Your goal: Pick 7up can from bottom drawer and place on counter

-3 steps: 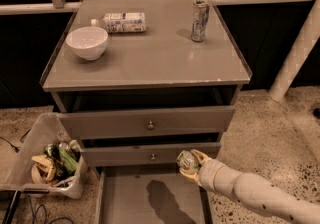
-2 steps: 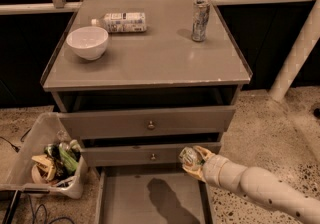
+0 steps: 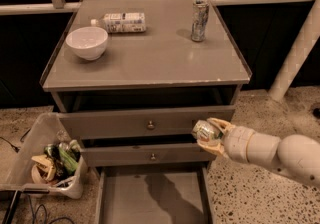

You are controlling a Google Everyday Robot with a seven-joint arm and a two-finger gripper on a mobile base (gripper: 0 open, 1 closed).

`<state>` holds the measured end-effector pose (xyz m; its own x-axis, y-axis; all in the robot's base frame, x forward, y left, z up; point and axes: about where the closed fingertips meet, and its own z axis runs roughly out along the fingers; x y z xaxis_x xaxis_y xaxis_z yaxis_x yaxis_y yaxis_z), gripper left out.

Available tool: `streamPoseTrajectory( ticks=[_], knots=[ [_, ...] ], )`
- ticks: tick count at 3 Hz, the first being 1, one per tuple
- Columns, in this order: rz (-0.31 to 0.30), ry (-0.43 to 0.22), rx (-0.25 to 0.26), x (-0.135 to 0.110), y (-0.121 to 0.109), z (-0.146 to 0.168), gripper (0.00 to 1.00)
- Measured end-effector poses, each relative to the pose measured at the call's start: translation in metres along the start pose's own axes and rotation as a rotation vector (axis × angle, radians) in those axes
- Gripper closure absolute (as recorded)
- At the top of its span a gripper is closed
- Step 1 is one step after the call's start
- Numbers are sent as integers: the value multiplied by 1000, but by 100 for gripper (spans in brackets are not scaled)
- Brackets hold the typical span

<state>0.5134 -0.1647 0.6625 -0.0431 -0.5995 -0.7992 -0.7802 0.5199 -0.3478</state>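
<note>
My gripper (image 3: 210, 135) comes in from the right on a white arm and is shut on the 7up can (image 3: 206, 131), a small green and white can held on its side. It hangs in front of the right end of the upper knobbed drawer, above the open bottom drawer (image 3: 150, 198), whose grey floor shows nothing but the arm's shadow. The counter (image 3: 145, 53) lies above the gripper and further back.
On the counter stand a white bowl (image 3: 87, 42), a plastic bottle lying on its side (image 3: 120, 22) and a tall slim silver can (image 3: 199, 20). A clear bin of trash (image 3: 47, 160) sits on the floor left of the cabinet. A white post (image 3: 295, 53) leans at the right.
The gripper has risen with the can, from beside the lower knobbed drawer to the level of the upper one. The view has not shifted.
</note>
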Motion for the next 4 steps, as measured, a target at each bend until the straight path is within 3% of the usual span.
streamPoseTrajectory(
  ticks=[1,2,3,4],
  knots=[
    [-68,-5,-59,-36,-7,-31,100],
    [-119,-7,-163,-63,-5,-47,100],
    [-164,-20,-212,-98,-5,-66,100],
    [-238,-42,-185,-155,-15,-92,100]
  ],
)
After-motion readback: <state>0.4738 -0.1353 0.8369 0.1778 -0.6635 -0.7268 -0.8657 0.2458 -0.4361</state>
